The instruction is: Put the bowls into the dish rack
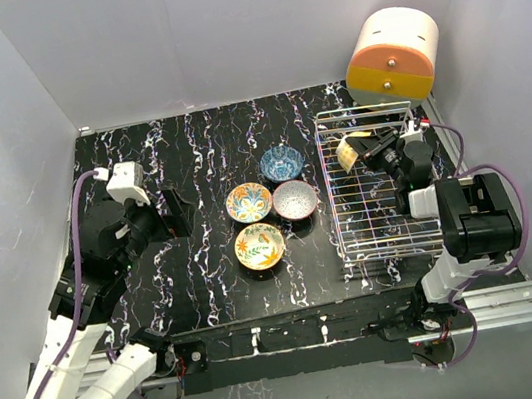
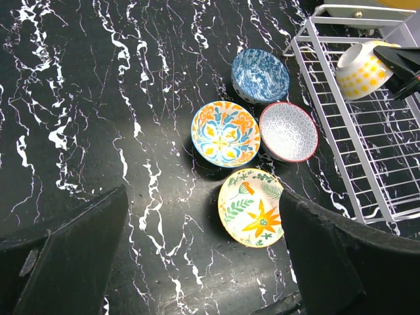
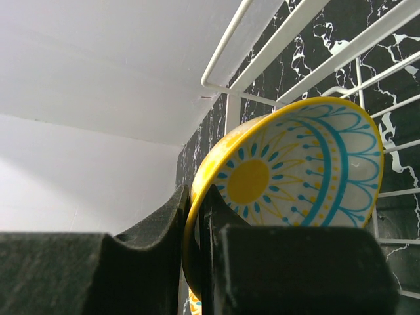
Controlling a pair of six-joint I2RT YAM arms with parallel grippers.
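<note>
Black white-veined marble tabletop (image 1: pixel 197 150); plain white walls (image 1: pixel 218 25) on three sides; orange-cream box (image 1: pixel 392 55) far-right corner.

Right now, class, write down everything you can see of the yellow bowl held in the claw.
The yellow bowl looks like glazed ceramic. Inside it has a yellow sun centre with blue rays and rings; outside it is cream with yellow dots. It stands tilted on edge over the far end of the rack, its rim pinched by the right claw. Whether it touches the wires cannot be told.
</note>
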